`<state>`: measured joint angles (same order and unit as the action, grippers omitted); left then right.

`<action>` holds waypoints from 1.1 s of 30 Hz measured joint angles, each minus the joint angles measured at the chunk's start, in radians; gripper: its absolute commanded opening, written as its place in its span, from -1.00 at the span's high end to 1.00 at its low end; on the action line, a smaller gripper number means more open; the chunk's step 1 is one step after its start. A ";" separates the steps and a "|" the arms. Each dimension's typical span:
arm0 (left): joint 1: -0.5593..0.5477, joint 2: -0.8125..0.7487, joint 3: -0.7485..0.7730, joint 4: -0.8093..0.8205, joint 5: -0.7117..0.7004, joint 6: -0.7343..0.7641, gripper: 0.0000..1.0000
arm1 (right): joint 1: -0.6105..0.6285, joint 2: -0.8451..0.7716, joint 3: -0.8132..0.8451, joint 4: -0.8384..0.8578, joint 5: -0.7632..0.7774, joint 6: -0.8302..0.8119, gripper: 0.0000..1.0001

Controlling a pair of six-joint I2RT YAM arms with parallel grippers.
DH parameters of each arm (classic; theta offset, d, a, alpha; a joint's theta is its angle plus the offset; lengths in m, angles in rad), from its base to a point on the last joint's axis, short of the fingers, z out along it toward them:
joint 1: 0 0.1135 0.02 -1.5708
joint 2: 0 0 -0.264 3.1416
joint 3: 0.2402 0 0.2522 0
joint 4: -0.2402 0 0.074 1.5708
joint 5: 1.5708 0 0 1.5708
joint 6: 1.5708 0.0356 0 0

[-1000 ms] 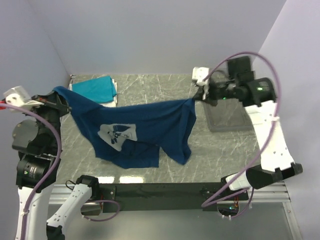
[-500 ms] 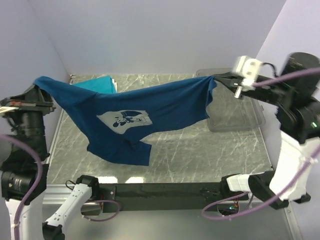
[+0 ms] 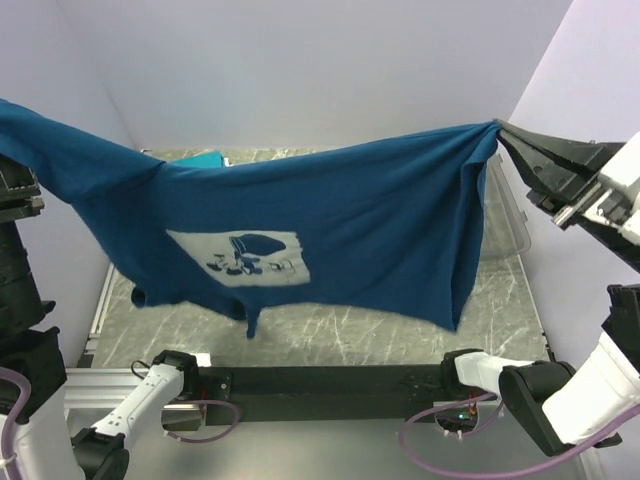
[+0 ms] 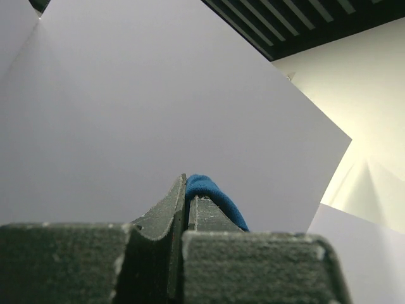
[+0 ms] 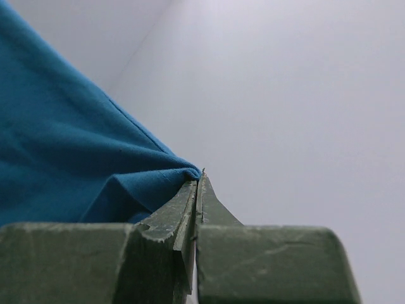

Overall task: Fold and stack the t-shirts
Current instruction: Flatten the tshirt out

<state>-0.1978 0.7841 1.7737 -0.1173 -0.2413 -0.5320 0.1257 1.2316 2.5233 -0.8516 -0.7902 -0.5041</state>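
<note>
Navy t-shirt (image 3: 340, 230) hangs spread in mid-air between both grippers, its lower edge dangling below them over the table (image 3: 380, 315). Clear bin (image 3: 508, 225) sits under the right gripper (image 3: 505, 132), which is clamped on one top corner. Left gripper (image 4: 187, 189) is pinched on the other corner, cloth bulging past its tips. Teal tee (image 3: 203, 158) shows as a sliver behind the shirt. Pale print (image 3: 247, 258) is nearer the left gripper's side.

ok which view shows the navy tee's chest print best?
Top external: the whole pale print faces that camera on the spread-out navy tee. Wrist views show no print, only cloth pinched in the left fingers and right fingers.
</note>
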 measured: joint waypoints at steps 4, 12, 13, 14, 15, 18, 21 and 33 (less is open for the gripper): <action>0.000 0.014 -0.010 0.010 0.000 -0.002 0.99 | -0.006 -0.018 -0.093 0.058 0.019 0.039 1.00; 0.000 0.011 -0.312 0.037 -0.060 -0.003 0.99 | -0.007 -0.115 -0.676 0.175 0.006 0.034 1.00; 0.000 0.016 -0.373 0.032 -0.067 -0.004 0.99 | -0.007 -0.119 -0.768 0.197 -0.005 0.024 1.00; 0.000 0.020 -0.441 0.040 -0.073 -0.006 0.99 | -0.007 -0.123 -0.838 0.206 -0.009 0.015 1.00; 0.000 0.026 -0.509 0.043 -0.080 -0.009 0.99 | -0.007 -0.121 -0.927 0.229 -0.018 0.011 1.00; 0.000 0.067 -0.700 0.072 -0.094 -0.016 0.99 | -0.007 -0.076 -1.189 0.297 -0.037 -0.013 1.00; 0.000 0.173 -0.861 0.110 -0.112 -0.031 0.99 | -0.004 0.014 -1.368 0.373 -0.038 -0.033 1.00; 0.024 0.686 -0.792 0.204 -0.123 -0.075 0.99 | 0.006 0.356 -1.316 0.556 0.129 -0.050 1.00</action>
<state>-0.1734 1.4704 0.9821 0.0868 -0.3641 -0.6067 0.1314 1.5879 1.2068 -0.2958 -0.6609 -0.5545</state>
